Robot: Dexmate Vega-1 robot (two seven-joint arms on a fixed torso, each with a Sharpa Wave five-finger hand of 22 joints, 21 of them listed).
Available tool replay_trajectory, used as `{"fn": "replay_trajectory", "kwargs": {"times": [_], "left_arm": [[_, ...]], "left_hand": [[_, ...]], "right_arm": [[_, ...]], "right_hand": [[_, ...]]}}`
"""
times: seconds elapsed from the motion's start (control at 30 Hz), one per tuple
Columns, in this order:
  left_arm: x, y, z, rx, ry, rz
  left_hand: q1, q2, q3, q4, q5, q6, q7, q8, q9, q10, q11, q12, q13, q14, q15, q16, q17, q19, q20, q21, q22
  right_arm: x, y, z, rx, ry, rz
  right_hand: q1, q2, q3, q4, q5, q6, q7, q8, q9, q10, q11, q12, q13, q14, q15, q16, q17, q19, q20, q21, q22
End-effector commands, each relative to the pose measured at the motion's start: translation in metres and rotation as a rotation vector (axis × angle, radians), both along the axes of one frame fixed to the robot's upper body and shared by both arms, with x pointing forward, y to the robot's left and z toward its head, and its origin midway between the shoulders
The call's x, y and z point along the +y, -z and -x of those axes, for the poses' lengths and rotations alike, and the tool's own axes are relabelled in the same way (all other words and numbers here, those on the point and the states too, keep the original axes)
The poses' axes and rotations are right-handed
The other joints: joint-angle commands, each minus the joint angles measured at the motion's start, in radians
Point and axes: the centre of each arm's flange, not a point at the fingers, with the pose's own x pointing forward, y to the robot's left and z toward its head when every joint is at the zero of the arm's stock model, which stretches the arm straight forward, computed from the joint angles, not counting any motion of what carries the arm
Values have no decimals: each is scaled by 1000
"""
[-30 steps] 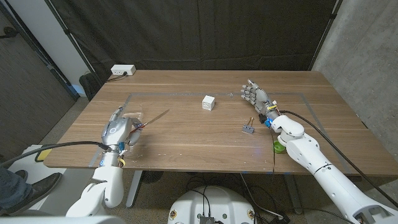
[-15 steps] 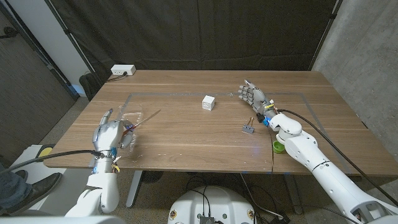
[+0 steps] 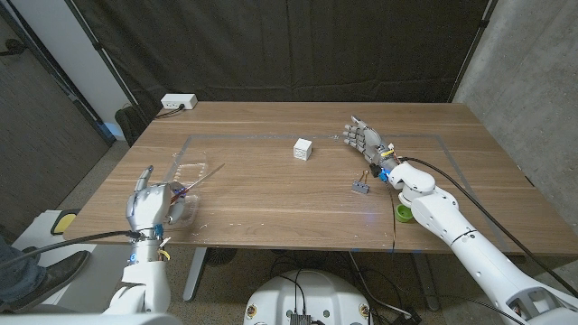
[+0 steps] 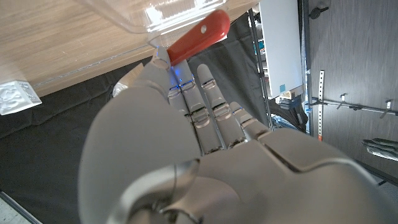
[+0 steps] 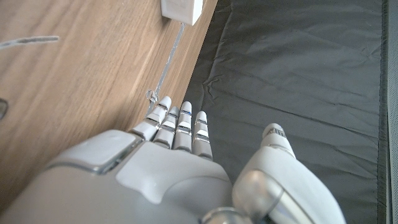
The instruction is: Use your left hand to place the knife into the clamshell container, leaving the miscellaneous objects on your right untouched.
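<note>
From the head camera, the left hand is hovering at the table's near left edge, fingers closed, holding the knife. The knife is over the clear clamshell container, blade jutting out away from the hand. The right hand is standing open-fingered, with a white cube to its left and a binder clip nearer the robot.

In the left wrist view, the left hand's fingers are gripping the knife's red handle near the container.

In the right wrist view, the right hand is spreading its fingers, grasping nothing.

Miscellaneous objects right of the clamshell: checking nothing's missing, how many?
3: white cube mid-table, grey binder clip near right hand, green ring-shaped thing partly behind right arm. Others could be hidden.
</note>
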Motion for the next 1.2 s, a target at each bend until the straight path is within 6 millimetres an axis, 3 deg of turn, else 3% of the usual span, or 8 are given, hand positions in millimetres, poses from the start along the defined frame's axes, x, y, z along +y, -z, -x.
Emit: {"fn": "replay_trajectory", "kwargs": {"times": [0.03, 0.43, 0.83, 1.2], "left_arm": [[5, 19, 0, -52, -54, 4], [12, 31, 8, -110, -99, 57], [24, 30, -7, -100, -89, 60], [19, 35, -15, -96, -65, 75]], "left_hand": [[7, 7, 76, 70, 4, 31, 18, 5, 0, 52, -38, 1, 0, 10, -103, 6, 1, 7, -2, 2, 1], [3, 5, 82, 72, 4, 32, 17, 7, -2, 53, -37, -4, -2, 10, -102, 3, 1, 8, -3, 1, 1], [-4, 1, 90, 75, 3, 30, 17, 10, -2, 54, -28, -12, -9, 3, -99, -4, -2, 7, -4, -1, 1], [-12, -6, 98, 79, 2, 28, 13, 10, -7, 54, -30, -26, -23, -13, -97, -14, -7, -1, -3, -4, 1]], "right_arm": [[6, -2, -2, 13, -1, 19], [11, -2, -5, 24, -2, 27], [14, -8, -6, 11, 0, 40], [17, -9, -6, 17, 5, 40]], "right_hand": [[4, 8, -4, 0, 8, 0, 0, 3, 6, 7, -1, -2, 5, 0, 6, 0, 2, 10, 3, -1, 3], [4, 9, -5, 0, 7, 0, 0, 3, 6, 6, 2, -2, 5, 0, 6, 0, 2, 12, 3, -4, 3], [4, 9, -6, 0, 7, -1, -1, 3, 6, 6, -2, -2, 5, 0, 6, -1, 2, 12, 3, -7, 3], [3, 9, -7, -1, 7, -1, -1, 3, 6, 5, 0, -2, 5, -1, 6, -1, 2, 13, 3, -10, 3]]}}
